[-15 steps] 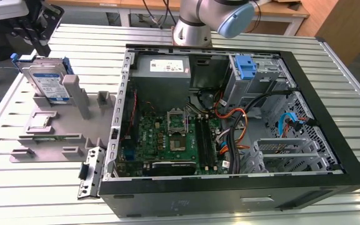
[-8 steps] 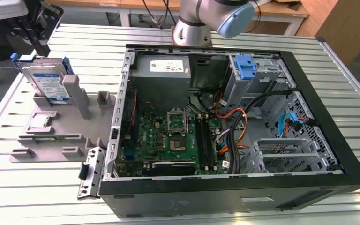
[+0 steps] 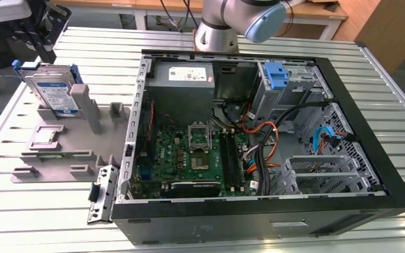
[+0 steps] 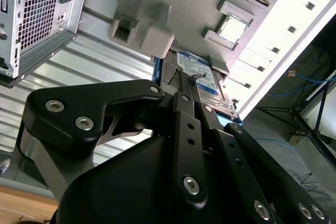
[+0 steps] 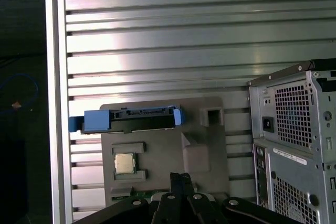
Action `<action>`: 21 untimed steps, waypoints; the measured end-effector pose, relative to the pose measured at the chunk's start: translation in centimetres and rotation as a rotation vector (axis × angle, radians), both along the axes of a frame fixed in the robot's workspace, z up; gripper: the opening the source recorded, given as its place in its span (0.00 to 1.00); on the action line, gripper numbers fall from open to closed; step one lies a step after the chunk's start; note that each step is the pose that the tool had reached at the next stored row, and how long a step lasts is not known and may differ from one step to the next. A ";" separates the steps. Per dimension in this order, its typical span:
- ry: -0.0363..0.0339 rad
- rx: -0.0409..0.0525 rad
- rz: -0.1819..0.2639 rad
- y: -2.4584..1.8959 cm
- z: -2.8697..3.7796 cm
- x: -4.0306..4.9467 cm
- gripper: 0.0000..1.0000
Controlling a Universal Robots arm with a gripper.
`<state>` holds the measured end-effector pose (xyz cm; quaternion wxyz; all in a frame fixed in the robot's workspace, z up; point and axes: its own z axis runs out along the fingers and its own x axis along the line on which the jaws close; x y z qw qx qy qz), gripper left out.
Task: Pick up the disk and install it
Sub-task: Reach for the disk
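Your disk, a silver drive with a white-and-blue label in a bright blue carrier, stood on edge in the grey holder on the slatted tabletop, to the exterior view's left of the open computer case. Your pincer hung over it without touching, tips clenched together on nothing. The print on the disk's label, and on the white sticker of the power supply, was too small to read.
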<state>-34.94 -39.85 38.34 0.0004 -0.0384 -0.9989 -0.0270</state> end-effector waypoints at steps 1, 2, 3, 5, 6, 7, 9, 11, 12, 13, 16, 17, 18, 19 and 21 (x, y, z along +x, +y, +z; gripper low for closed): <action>0.0058 -0.0002 0.000 0.00 -0.03 0.01 0.10; 0.0124 -0.0002 0.000 0.00 -0.07 0.01 0.10; 0.0186 -0.0001 0.000 0.00 -0.12 0.01 0.10; 0.0305 0.0000 0.000 0.00 -0.21 0.01 0.10; 0.0352 0.0000 0.000 0.00 -0.25 0.01 0.10; 0.0392 0.0000 0.000 0.00 -0.28 0.01 0.10; 0.0448 -0.0001 0.000 0.00 -0.32 0.01 0.10; 0.0480 -0.0001 0.000 0.00 -0.35 0.01 0.10; 0.0490 -0.0001 0.000 0.00 -0.35 0.01 0.10; 0.0498 -0.0002 0.000 0.00 -0.36 0.01 0.10; 0.0518 -0.0001 0.000 0.00 -0.45 0.01 0.10; 0.0518 -0.0001 0.000 0.00 -0.45 0.01 0.10; 0.0518 -0.0001 0.000 0.00 -0.45 0.01 0.10; 0.0519 -0.0002 0.000 0.00 -0.45 0.01 0.10; 0.0522 -0.0001 0.000 0.00 -0.46 0.01 0.10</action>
